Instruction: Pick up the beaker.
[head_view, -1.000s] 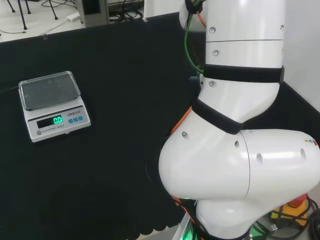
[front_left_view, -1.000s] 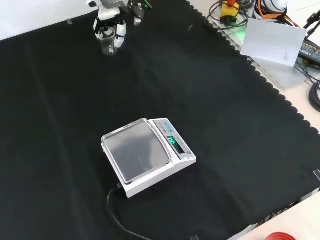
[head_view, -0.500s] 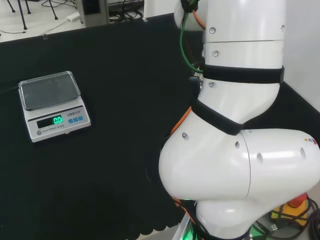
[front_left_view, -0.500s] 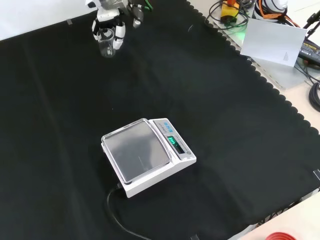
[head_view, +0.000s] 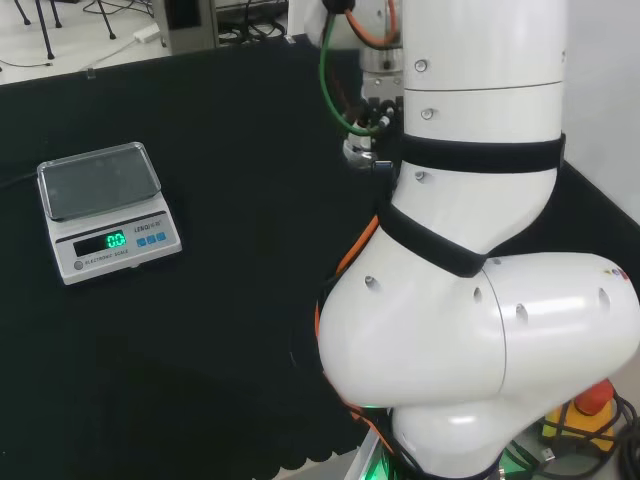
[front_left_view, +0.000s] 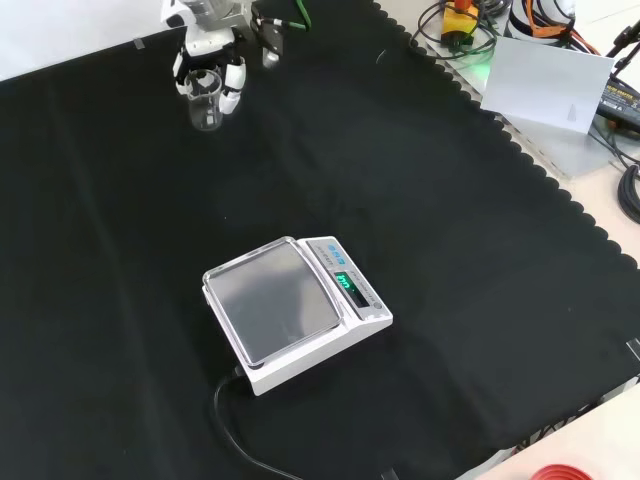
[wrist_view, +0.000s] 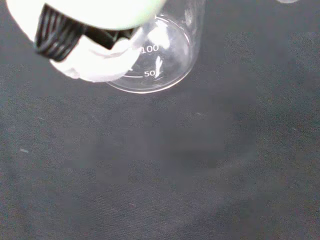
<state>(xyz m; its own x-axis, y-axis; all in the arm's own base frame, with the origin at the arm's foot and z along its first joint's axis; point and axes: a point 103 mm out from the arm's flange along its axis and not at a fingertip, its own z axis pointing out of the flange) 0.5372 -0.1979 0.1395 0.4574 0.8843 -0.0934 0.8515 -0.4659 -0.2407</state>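
At the far left of the cloth in the front view is a small clear glass beaker (front_left_view: 204, 103), upright, with printed volume marks. The black and white hand (front_left_view: 208, 45) comes down on it from the view's top, and its fingers (front_left_view: 232, 88) curl round the beaker's upper wall on both sides. In the wrist view the beaker (wrist_view: 162, 55) looks empty, and a white finger (wrist_view: 95, 62) lies against its wall. I cannot tell whether its base touches the cloth.
A white digital scale (front_left_view: 290, 308) with a lit green display sits mid-cloth, its black cable (front_left_view: 235, 435) running toward the near edge; it is at the left in the head view (head_view: 105, 210). The arm's big white links (head_view: 480, 260) stand at that view's right.
The hand and the beaker in it have shifted a little left and nearer in the front view. In the head view the arm's upper links have turned, showing more cables.
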